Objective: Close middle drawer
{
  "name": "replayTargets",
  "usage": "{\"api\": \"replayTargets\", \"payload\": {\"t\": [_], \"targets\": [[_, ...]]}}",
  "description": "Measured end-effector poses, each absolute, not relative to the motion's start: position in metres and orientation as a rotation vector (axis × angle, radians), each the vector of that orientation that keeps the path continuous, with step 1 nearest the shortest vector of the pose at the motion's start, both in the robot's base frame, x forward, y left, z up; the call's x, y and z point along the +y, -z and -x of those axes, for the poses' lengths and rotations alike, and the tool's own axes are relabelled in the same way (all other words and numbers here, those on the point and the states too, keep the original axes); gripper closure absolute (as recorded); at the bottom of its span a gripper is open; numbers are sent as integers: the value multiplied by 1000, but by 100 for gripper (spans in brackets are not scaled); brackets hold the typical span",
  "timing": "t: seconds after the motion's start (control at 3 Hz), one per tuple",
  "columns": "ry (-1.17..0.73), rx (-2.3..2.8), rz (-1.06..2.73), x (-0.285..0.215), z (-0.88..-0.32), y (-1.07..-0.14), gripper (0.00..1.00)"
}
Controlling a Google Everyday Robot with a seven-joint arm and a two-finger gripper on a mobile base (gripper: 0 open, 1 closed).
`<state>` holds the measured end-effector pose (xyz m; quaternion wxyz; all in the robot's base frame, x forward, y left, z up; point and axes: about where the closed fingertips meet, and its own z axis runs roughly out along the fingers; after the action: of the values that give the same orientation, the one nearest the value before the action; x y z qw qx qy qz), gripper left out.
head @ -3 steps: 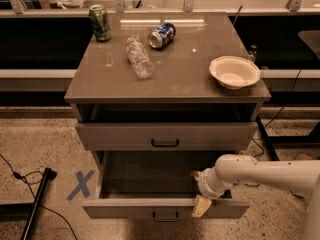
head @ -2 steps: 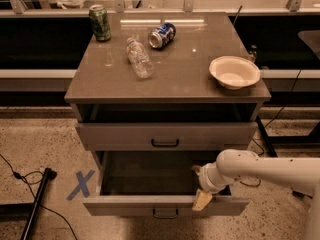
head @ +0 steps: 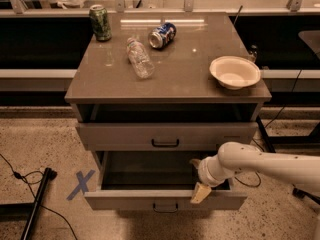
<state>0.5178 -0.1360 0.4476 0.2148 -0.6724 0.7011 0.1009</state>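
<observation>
One drawer, the middle drawer [head: 130, 200], stands pulled out. Gripper [head: 197, 178] sits at its right front edge, fingers [head: 201, 193] spread wide and gripping nothing, one tan tip over the front panel.

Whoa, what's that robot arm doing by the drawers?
The robot's white arm reaches in from the right. Its end effector is at the right front corner of the pulled-out middle grey drawer. That drawer is wide open with its dark inside showing, so it is not closed yet. On the brown cabinet top are an upright green can, a blue can on its side, a clear plastic bottle lying down and a white bowl.
</observation>
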Motion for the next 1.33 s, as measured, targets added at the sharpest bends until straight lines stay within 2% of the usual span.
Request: {"api": "replayTargets", "payload": {"t": [0.33, 0.67, 1.33], "targets": [[-323, 1914, 1847, -142, -498, -463, 16], [-385, 1881, 1840, -150, -452, -482, 15], [-516, 1908, 1830, -170, -366, -471, 46]]}}
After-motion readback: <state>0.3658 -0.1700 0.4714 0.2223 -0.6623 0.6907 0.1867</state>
